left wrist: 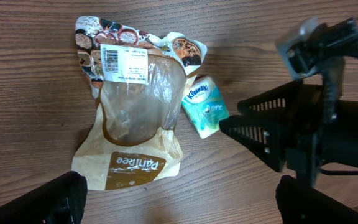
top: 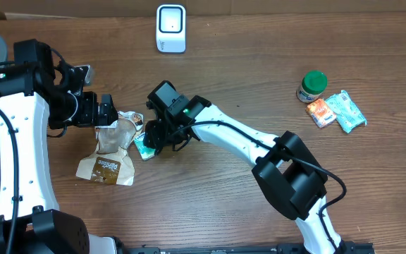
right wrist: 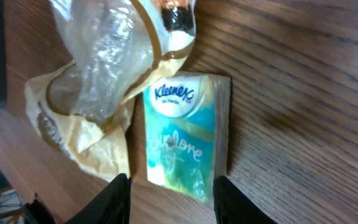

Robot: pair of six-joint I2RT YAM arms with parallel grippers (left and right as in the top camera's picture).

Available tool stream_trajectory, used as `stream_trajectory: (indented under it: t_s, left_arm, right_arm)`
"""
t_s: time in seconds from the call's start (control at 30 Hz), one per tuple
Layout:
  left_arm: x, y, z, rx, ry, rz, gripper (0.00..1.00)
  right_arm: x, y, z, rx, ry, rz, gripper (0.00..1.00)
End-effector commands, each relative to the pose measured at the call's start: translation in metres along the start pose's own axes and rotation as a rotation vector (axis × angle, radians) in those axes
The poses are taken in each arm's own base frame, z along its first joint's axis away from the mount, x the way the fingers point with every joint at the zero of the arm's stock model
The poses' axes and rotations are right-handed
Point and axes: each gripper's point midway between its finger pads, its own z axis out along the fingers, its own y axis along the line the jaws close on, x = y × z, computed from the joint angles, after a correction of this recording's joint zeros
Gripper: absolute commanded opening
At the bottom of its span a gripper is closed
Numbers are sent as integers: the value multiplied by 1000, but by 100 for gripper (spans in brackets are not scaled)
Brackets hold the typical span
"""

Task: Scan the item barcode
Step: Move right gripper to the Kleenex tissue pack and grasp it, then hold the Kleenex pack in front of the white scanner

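The step in hand is judged to be the pick-up of the item, ahead of any scan. The teal-and-white plastic Kleenex tissue pack [right wrist: 185,134] is found lying flat on the brown wooden surface [top: 259,56], touching the edge of the crumpled brown paper bag with a clear window [left wrist: 135,118]. The right claw [right wrist: 171,196] is set over the tissue pack with one finger on each long side, the jaws partly drawn in; whether a firm hold is made cannot be told. The left claw [left wrist: 179,193] is spread wide and empty above the bag. The white box-shaped barcode scanner [top: 170,28] stands well apart at the far edge. The next move is judged to call for a secured grip, a lift, and the pack's barcode, not seen on its upper face, being turned toward the scanner.
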Motion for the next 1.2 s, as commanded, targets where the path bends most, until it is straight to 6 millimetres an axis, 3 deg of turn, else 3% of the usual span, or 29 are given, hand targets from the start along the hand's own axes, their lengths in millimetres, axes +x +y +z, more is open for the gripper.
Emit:
stream_trajectory:
  t_s: [0.0,0.3,0.37,0.43,0.57,0.7,0.9,1.0,1.17]
  left_arm:
    - [-1,-1,1,11,0,24,99]
    - [-1,-1,1,11,0,24,100]
    - [-1,-1,1,11,0,24,100]
    - [-1,-1,1,11,0,24,100]
    - [-1,-1,1,11,0,24,100]
    - [-1,-1,1,11,0,24,99]
    - [-1,-1,1,11,0,24,100]
    - [-1,-1,1,11,0,24,100]
    - [-1,-1,1,11,0,24,100]
  right_arm:
    - [9,-18,23,47,35,53,40]
    - [21,-17,39,17,90,70,31]
    - [23,-20,42,21,96,92,22]
    - [22,-22,41,22,97,102,6]
    - [15,-21,28,-25,114,134,4]
    - [4,-18,-6,-154,141,138,4]
    - [-28,-1,-109,-520,95,85,4]
    - [-48,-12,-173,-698,32,106,4]
    - [-59,-35,-227,-893,-1,142,4]
